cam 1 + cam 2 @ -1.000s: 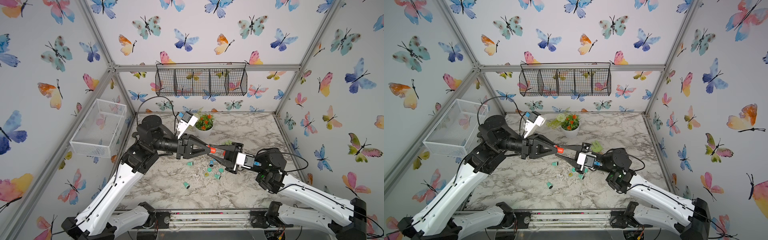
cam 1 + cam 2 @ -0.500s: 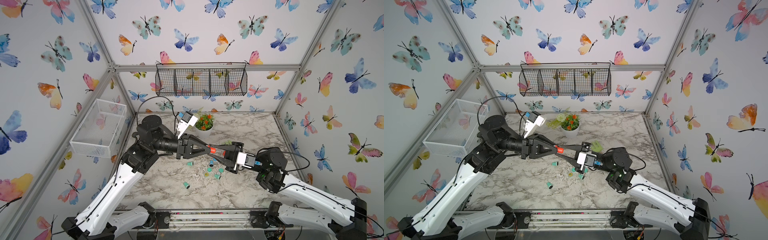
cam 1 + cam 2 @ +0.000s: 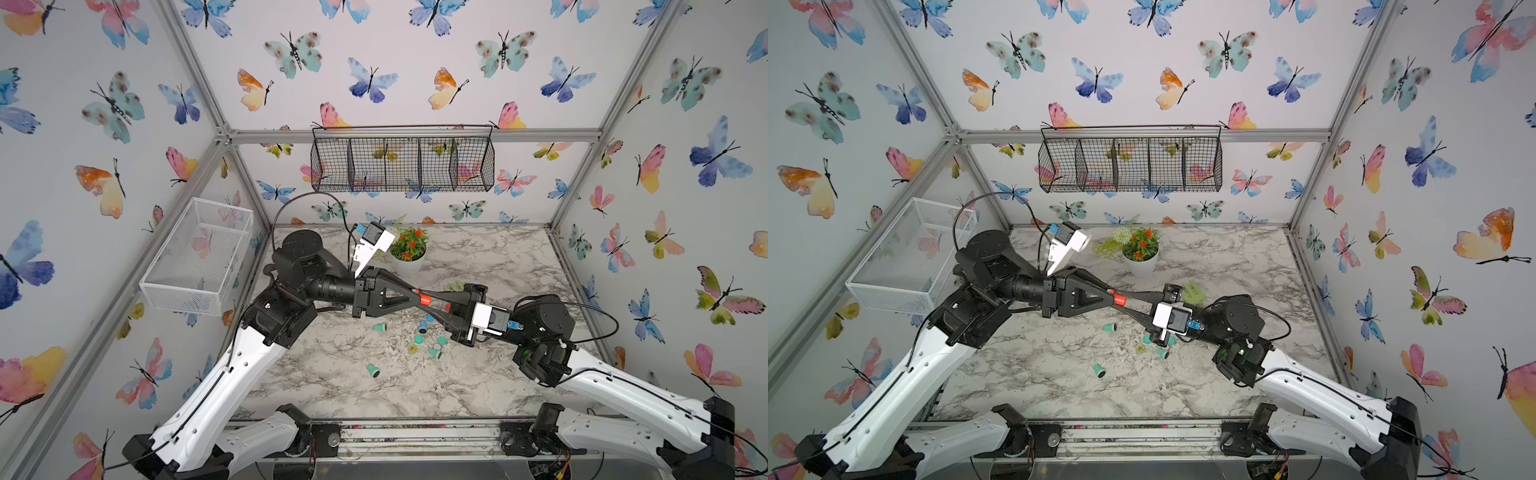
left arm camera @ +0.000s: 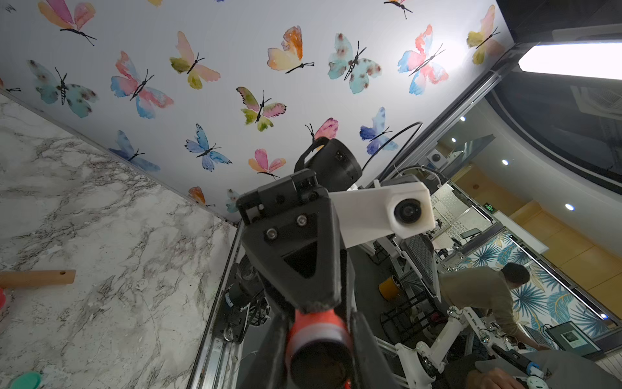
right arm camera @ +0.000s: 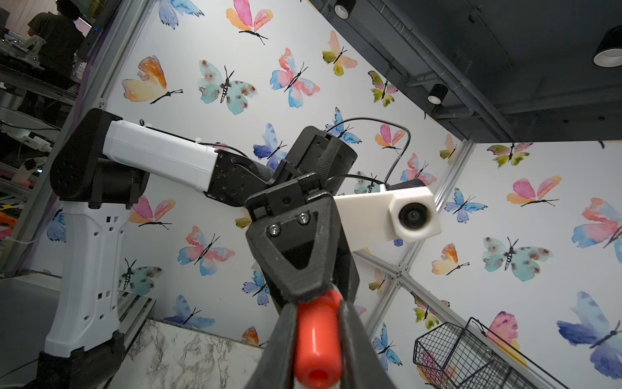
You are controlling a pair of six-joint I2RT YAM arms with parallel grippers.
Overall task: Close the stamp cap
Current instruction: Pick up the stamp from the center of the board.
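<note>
I judge the capping in hand: mid-frame, my left tool pinches the white-banded red cap and my right tool the rounded red stamp body; next it needs a straight push together.

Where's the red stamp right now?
In both top views the red stamp is in mid-air, pinched between the left gripper and right gripper tips, just in front of the flower pot.

Stamp: smooth, glossy red-orange plastic. Bench: polished, marble-look. Wire basket, 12 o'clock: black metal. Mesh tray, 9 o'clock: white fine metal mesh.
</note>
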